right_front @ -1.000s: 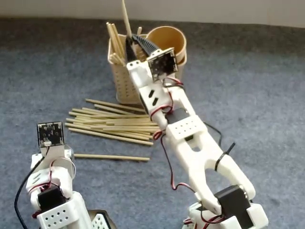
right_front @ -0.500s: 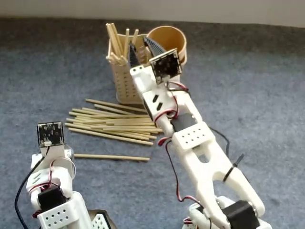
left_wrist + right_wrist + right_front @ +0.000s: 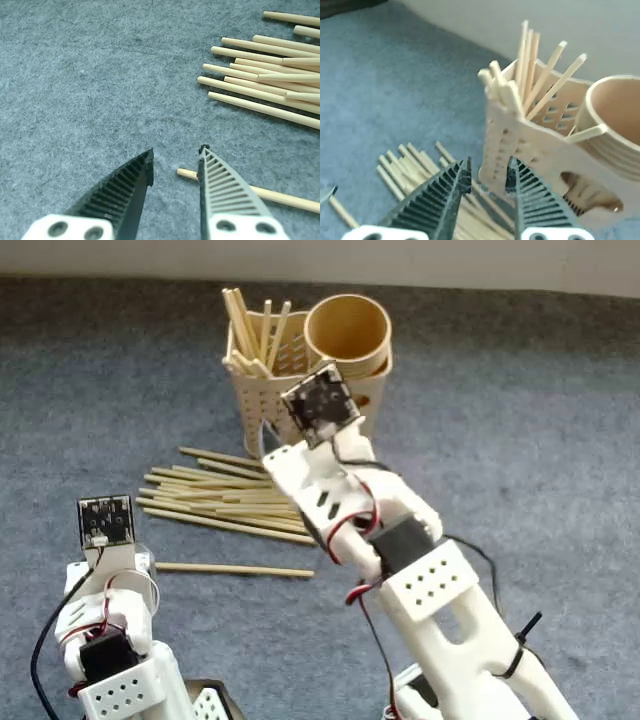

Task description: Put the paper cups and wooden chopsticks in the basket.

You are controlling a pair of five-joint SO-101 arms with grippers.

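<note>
The chopsticks point(image 3: 230, 502) look matt wood, the basket point(image 3: 255, 412) plastic, the carpet point(image 3: 520, 440) fuzzy

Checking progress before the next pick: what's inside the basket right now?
The basket holds several standing wooden chopsticks and stacked paper cups. Its walls hide the bottom, so anything lying there is unseen.

grey-blue carpet-like surface point(image 3: 540, 440) across the table, pale wall strip point(image 3: 480, 255) along its far edge
</note>
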